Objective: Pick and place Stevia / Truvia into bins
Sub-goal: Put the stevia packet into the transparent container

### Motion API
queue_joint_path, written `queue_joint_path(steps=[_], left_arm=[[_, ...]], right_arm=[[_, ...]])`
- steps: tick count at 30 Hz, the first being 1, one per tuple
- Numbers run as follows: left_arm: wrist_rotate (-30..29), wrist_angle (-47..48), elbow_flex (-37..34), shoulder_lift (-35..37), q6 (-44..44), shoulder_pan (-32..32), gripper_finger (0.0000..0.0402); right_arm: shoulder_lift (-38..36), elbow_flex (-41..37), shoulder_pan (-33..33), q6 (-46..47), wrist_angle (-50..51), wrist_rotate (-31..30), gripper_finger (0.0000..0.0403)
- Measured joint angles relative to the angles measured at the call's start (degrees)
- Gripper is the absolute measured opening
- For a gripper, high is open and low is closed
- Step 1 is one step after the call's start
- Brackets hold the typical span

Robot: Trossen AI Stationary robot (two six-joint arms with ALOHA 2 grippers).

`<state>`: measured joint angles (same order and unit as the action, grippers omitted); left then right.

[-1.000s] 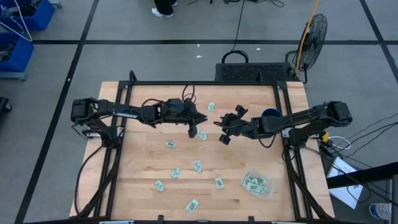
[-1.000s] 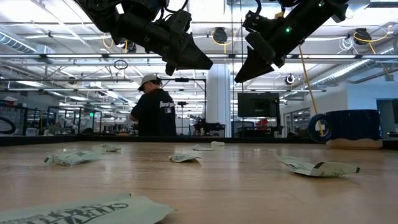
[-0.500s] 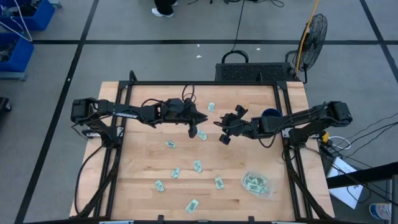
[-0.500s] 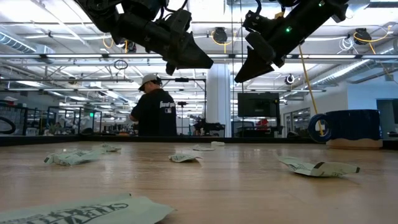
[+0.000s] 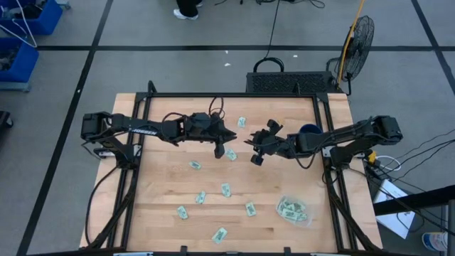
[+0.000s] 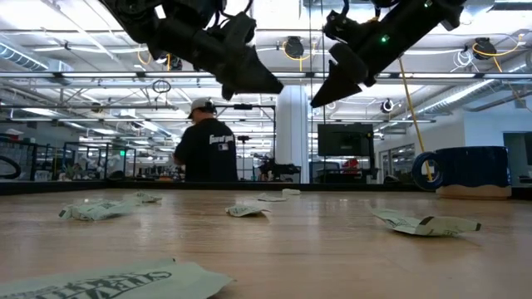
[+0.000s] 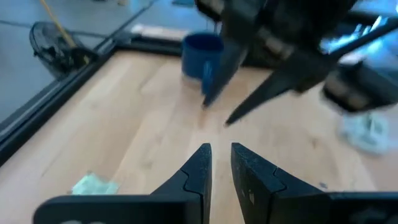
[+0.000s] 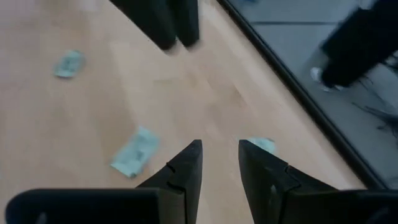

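Observation:
Several pale green and white sachets lie flat on the wooden table, among them one [image 5: 231, 153] below my two grippers, one [image 5: 242, 121] farther back, and others [image 5: 225, 189] toward the near edge. The clear bin [image 5: 293, 210] stands at the near right with a few sachets in it. My left gripper [image 5: 229, 141] hangs above the table's middle, points toward the right edge, is narrowly open and holds nothing [image 7: 221, 152]. My right gripper [image 5: 252, 151] faces it from the right, open and holding nothing [image 8: 217, 152]. Both are well above the table in the low view [image 6: 270, 83] [image 6: 320, 98].
A dark blue mug [image 5: 309, 131] stands under the right arm near the table's right edge. A black frame runs around the table. A fan [image 5: 355, 39] and a black crate stand beyond the far edge. A person [image 6: 208, 149] stands in the room behind.

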<state>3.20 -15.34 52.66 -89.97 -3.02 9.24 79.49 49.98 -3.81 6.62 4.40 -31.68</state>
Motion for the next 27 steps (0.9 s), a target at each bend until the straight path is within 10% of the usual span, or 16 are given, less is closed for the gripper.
queue_joint_path(steps=[7,18,27], left_arm=[[-6.30,14.43,-0.13,3.92,5.92,1.99,0.0065],[-26.41,34.73,0.03,17.54,7.80,2.10,0.0122],[-32.44,41.09,0.04,21.45,4.00,2.35,0.0147]], right_arm=[[5.48,0.02,5.42,-7.42,-9.74,15.34,0.0118],[22.55,0.04,18.87,-11.91,-26.55,17.48,0.0208],[31.03,0.00,23.92,-11.90,-29.96,18.29,0.0190]])
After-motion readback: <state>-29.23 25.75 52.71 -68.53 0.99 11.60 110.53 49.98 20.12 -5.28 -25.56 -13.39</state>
